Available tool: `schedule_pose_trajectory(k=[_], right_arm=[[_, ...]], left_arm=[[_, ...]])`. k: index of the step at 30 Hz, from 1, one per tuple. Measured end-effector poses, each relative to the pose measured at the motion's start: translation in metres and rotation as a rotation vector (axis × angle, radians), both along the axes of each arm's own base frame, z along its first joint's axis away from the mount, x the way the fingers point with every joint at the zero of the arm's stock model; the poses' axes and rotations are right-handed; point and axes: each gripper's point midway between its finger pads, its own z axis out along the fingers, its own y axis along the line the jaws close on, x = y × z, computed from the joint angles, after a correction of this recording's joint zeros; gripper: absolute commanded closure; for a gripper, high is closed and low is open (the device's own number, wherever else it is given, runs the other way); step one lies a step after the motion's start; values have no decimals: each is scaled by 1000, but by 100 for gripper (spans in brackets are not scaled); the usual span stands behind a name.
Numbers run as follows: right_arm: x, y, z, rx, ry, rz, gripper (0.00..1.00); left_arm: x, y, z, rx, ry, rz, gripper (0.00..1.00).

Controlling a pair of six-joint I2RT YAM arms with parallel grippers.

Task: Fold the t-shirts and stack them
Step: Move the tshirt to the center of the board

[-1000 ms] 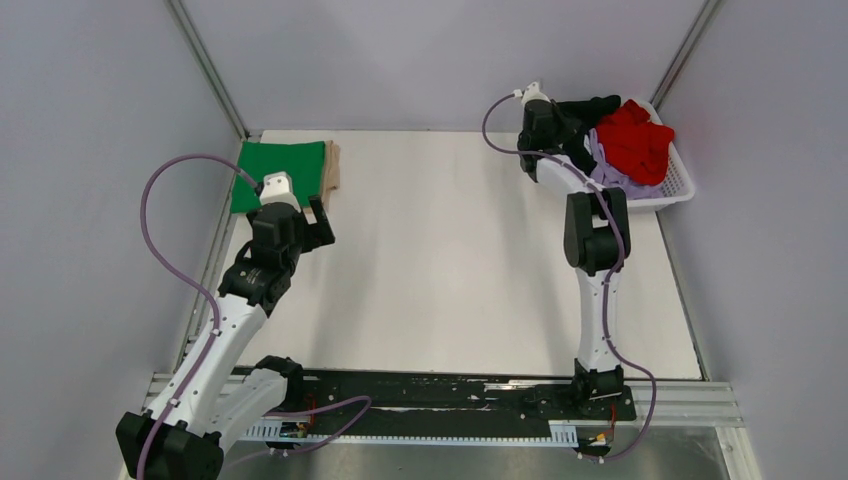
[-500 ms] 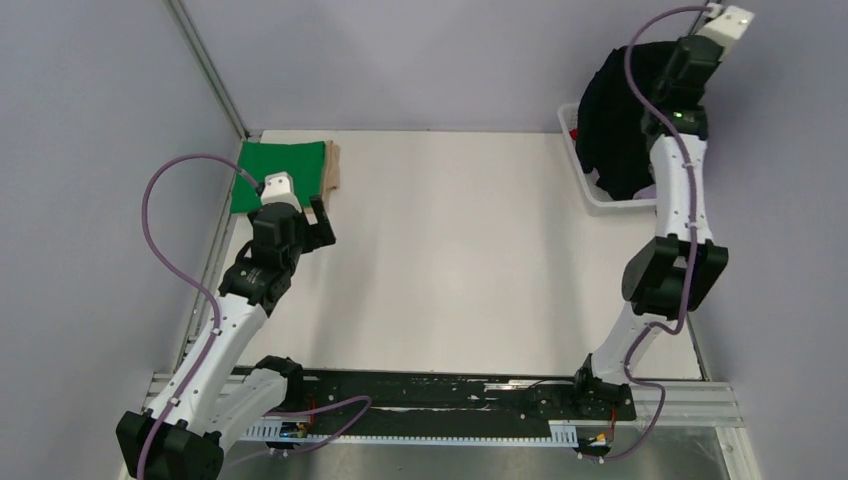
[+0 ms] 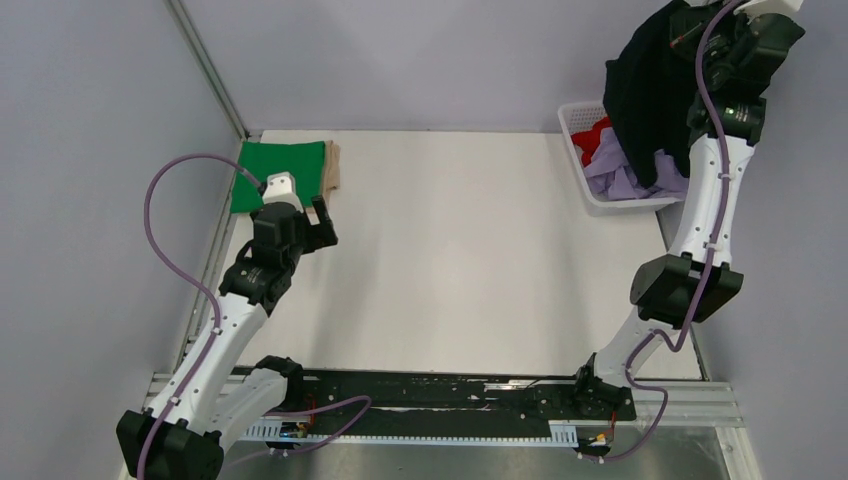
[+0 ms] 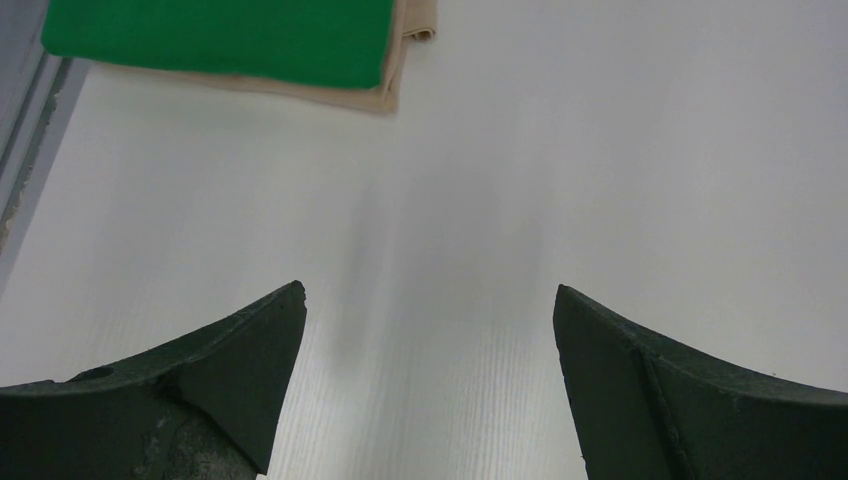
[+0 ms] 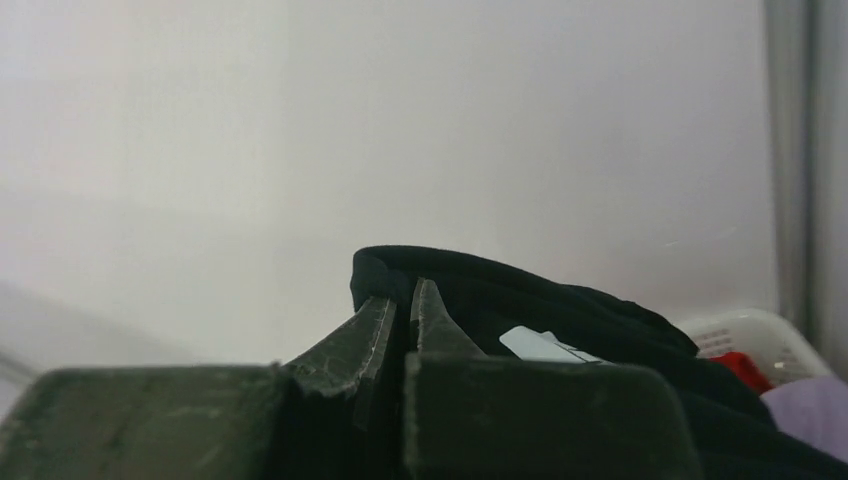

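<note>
My right gripper (image 3: 688,25) is raised high at the back right, shut on the black t-shirt (image 3: 645,95), which hangs down over the white basket (image 3: 578,115). In the right wrist view the jaws (image 5: 405,300) pinch the black cloth (image 5: 560,310). A red t-shirt (image 3: 592,135) and a lilac t-shirt (image 3: 615,182) lie in the basket. A folded green t-shirt (image 3: 280,172) lies on a folded tan t-shirt (image 3: 334,165) at the back left. It also shows in the left wrist view (image 4: 220,38). My left gripper (image 3: 322,212) is open and empty just in front of that stack.
Grey walls and metal frame posts close in the table (image 3: 450,260) on the left, back and right. The basket stands at the table's back right corner. A black rail with the arm bases runs along the near edge (image 3: 440,395).
My right arm has lifted the black t-shirt out of the basket and higher up, uncovering the red and lilac shirts. The left arm has not moved.
</note>
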Motion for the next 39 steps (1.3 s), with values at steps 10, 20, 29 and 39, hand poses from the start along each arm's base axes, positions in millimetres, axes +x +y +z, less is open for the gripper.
schedule_pose_trajectory(k=[10,20,29,39], right_arm=[[-45,159,-11,54,87,410,100],[-181,359,-4,65,85,738,100],[-168,388,-109,58,325,514,100],[-62,297,-334,-7,837,73,0]], left_arm=[[-3,-5,12,-75,-15,16,0],[-21,-7,31,-196,-14,65,0],[-38,-6,21,-220,71,83,0],[-46,-33,-35,-263,273,-11,0]])
